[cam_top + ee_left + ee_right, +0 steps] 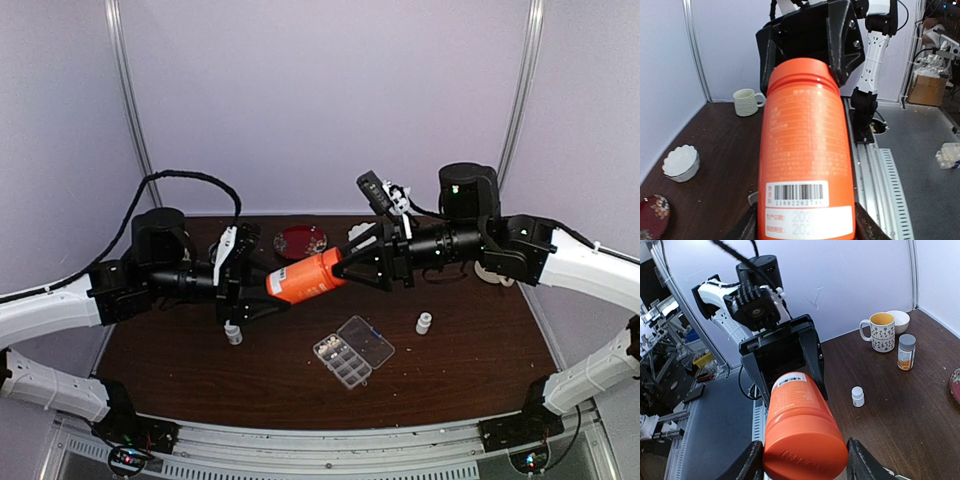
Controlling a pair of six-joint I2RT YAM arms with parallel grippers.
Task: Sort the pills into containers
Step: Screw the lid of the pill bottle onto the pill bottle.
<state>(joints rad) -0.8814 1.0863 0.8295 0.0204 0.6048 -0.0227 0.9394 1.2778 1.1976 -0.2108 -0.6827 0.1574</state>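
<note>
Dark wooden counter (180,350) lies beneath both my hands, which hold the orange bottle (305,277) in the air between them: my left hand (262,287) is clamped on its base and my right hand (345,263) is closed around its cap end. Below them, nearer my right hand, the pill box (345,360) lies with its lid open, white pills visible in several of its cells. I judge the sorting barely begun, since the bottle looks capped and its pills are yet to come out.

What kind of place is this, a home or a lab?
Probably a robotics lab test cell: a left arm and right arm, both holding an orange bottle, mounted at a brown table inside plain white panels, with a cardboard box beyond.
</note>
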